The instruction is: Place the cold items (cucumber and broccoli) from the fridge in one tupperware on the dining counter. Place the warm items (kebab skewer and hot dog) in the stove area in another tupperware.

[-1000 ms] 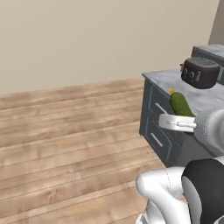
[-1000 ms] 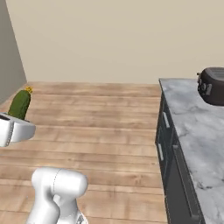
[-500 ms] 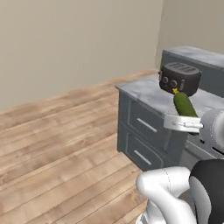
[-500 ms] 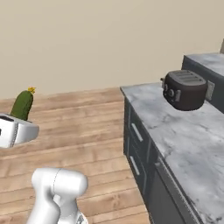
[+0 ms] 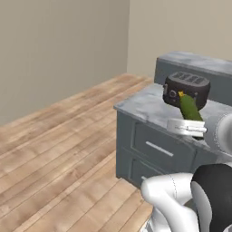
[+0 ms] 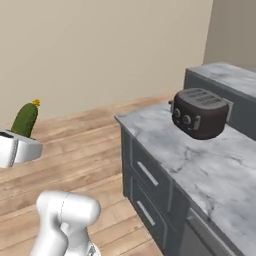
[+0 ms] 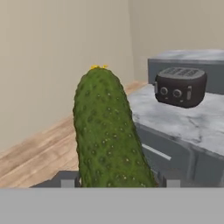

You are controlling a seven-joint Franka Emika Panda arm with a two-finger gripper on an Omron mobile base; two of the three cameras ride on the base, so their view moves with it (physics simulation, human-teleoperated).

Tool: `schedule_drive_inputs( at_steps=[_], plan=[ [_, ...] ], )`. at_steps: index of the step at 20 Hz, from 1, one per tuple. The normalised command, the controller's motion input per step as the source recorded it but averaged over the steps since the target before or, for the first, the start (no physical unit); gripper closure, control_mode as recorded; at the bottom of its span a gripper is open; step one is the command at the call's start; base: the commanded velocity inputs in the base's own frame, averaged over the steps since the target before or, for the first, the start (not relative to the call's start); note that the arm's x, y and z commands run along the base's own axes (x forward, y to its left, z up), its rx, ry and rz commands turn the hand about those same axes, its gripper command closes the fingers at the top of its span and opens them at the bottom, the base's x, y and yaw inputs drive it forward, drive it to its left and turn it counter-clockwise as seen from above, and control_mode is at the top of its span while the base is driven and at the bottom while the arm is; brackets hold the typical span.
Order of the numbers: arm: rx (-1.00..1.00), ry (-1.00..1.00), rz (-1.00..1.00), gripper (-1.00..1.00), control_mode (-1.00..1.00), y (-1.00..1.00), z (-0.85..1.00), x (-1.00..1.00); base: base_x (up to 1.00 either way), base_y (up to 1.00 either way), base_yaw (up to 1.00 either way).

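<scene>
The gripper [image 5: 190, 129] is gripping the cucumber [image 7: 107, 131] by its lower end, jaws closed around it, the fruit standing nearly upright in the air with its yellow tip at twelve o'clock in the hand view. A black toaster [image 6: 200, 112] is sitting on the grey marble counter [image 6: 200, 165] at two o'clock. The cucumber is looking firm, light and bumpy-skinned, likely slick; holding nearer mid-length would probably be steadier.

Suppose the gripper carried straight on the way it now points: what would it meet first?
Probably the wall. In the hand view the gripper, shut on the cucumber, points past the counter and toaster, which lie off to one side. Depth is unclear.
</scene>
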Motion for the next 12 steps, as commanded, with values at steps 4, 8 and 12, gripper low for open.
schedule_drive_inputs(
  at_steps=[4,8,12],
  plan=[
    [0.0,0.0,0.0,1.0,1.0,0.0,0.0,0.0,1.0,0.94,-0.37],
    [0.0,0.0,0.0,1.0,1.0,0.0,0.0,0.0,1.0,0.97,-0.39],
    [0.0,0.0,0.0,1.0,1.0,0.0,0.0,0.0,1.0,0.99,-0.4]
  ],
)
